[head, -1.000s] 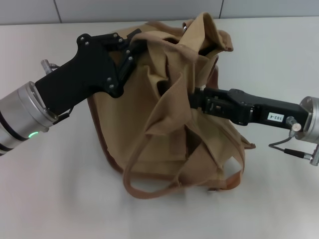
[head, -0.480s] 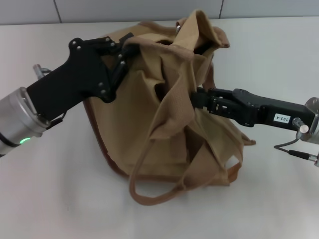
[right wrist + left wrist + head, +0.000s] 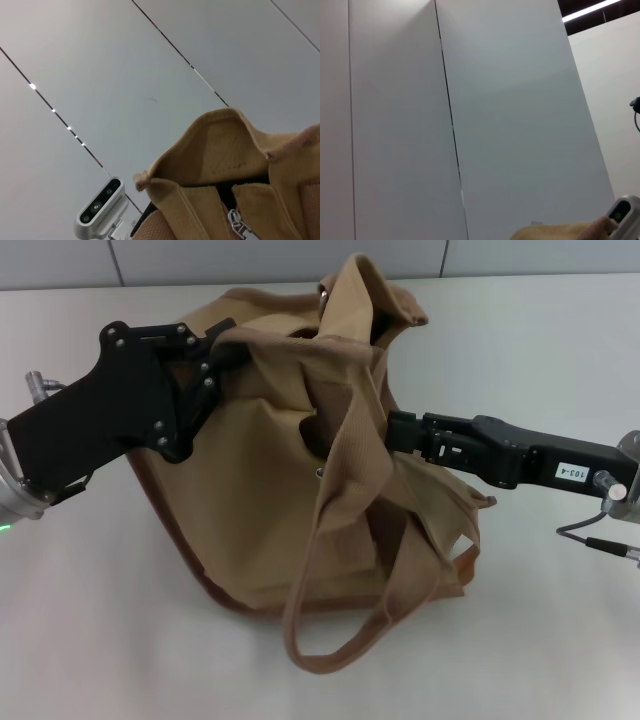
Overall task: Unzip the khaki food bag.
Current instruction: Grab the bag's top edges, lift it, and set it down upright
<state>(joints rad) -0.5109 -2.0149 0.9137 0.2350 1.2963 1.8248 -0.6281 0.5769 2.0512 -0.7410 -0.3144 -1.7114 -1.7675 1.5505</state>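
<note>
The khaki food bag (image 3: 250, 500) stands crumpled on the white table, its top pulled wide. My left gripper (image 3: 222, 340) is shut on the bag's top edge at its left corner. My right gripper (image 3: 392, 432) reaches in from the right to the bag's top opening; its tip is hidden behind a webbing handle (image 3: 360, 440). The other handle loop (image 3: 330, 650) hangs down the front. The right wrist view shows the bag's raised end flap (image 3: 220, 145) and a silver metal pull (image 3: 239, 227) below it. A sliver of the bag (image 3: 555, 232) shows in the left wrist view.
The white table (image 3: 90, 640) extends all around the bag. A grey panelled wall (image 3: 300, 255) runs along the table's far edge. A grey camera unit (image 3: 100, 207) shows in the right wrist view.
My left gripper has moved left with the bag's corner, dragging the bag left and stretching its top open. My right gripper has stayed nearly in place.
</note>
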